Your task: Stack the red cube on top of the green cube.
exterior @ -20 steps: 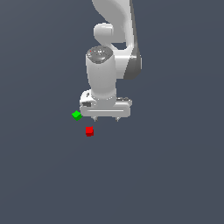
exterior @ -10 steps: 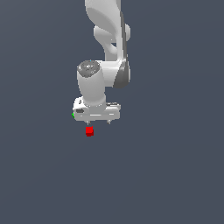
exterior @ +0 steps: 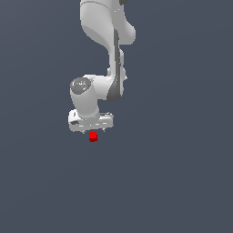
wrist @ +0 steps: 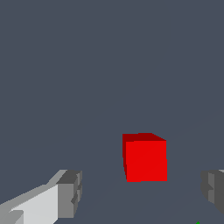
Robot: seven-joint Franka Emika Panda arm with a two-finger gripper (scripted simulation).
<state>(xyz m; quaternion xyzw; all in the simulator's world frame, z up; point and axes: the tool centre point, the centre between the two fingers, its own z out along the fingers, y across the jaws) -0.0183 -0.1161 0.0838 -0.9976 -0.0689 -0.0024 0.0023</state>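
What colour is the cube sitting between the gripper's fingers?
Plain bright red cube; clearest in the wrist view.

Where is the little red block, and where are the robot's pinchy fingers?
red cube [wrist: 145,157]: wrist view, middle of its front face.
red cube [exterior: 93,136]: exterior view, its middle, just under the hand.
gripper [wrist: 142,192]: wrist view, the open gap midway between the two grey fingertips.

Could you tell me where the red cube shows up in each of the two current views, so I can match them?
Exterior view: the red cube sits just below the white gripper, near the picture's middle.
Wrist view: the red cube lies on the grey floor, seen between the two grey fingers, apart from both.
Shared landmark: the gripper itself, whose open fingers frame the cube in the wrist view and hang right above it in the exterior view.
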